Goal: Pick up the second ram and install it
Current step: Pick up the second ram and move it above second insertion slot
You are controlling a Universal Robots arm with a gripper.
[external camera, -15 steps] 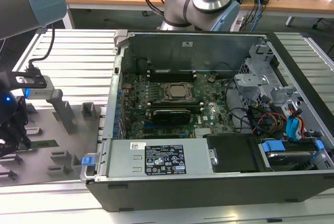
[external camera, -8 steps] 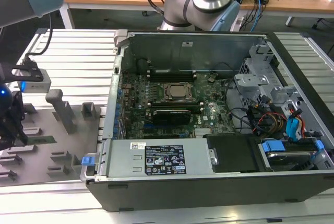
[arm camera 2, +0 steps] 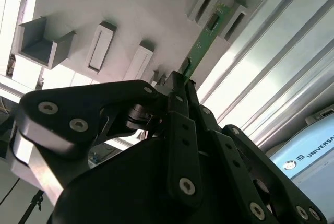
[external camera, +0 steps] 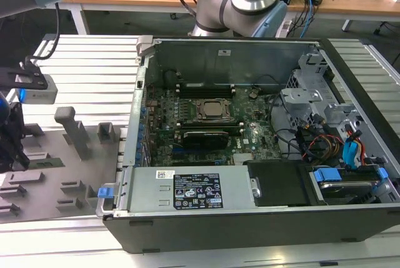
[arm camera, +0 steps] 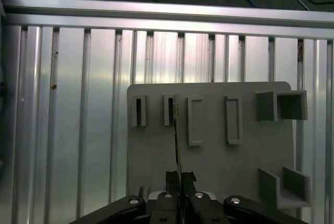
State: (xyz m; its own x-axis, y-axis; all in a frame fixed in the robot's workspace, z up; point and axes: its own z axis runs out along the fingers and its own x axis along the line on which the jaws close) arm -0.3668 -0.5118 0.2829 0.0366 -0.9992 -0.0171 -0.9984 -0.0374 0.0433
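In the second wrist view the near end of the second ram (arm camera 2: 207,35) is hidden behind the fingertips of the gripper (arm camera 2: 183,80) that pinch it. Its far end passes between two grey tray blocks (arm camera 2: 236,19) — whether it sits in a slot there cannot be told. In the first wrist view the ram is edge-on, a thin line. In the exterior view the picture's left edge cuts off the gripper — the right edge clips the computer case (external camera: 250,233)

Hand (arm camera: 180,177) pinches second ram (arm camera: 177,138) edge-on over grey tray (arm camera: 214,153); ribbed aluminium table (arm camera: 73,104) surrounds tray.
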